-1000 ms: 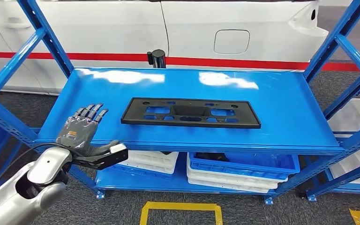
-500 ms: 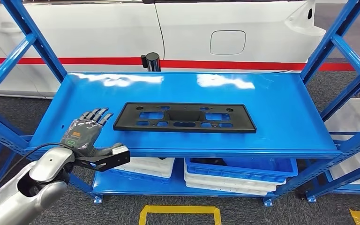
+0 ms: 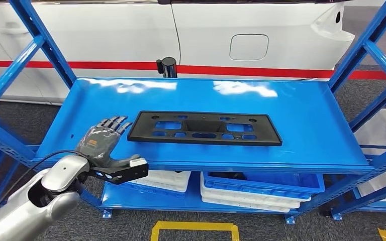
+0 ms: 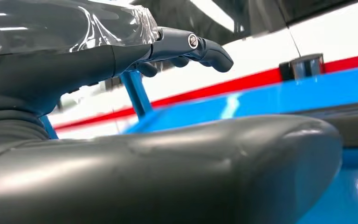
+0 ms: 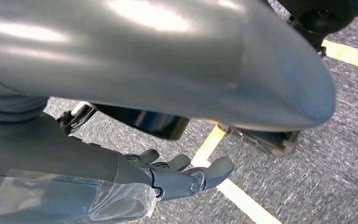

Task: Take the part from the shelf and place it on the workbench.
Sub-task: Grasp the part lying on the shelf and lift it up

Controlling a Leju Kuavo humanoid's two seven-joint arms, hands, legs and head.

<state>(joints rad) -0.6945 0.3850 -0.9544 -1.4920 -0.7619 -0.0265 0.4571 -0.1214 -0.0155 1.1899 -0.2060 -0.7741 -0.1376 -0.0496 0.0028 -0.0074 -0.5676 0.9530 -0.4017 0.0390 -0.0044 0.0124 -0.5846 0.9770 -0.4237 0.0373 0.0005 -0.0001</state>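
Now black mounting plate (image 3: 205, 128) flat on middle of blue shelf (image 3: 301, 115). Left hand (image 3: 102, 140) over shelf front-left edge, fingers spread, holding nothing, just beside plate. Right hand (image 5: 168, 177) above grey floor (image 5: 321, 177), fingers loosely apart, empty.

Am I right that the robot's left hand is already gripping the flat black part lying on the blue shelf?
Not quite. In the head view the left hand is open at the shelf's front left edge, beside the flat black part and holding nothing. The part does lie flat on the blue shelf, as you said.
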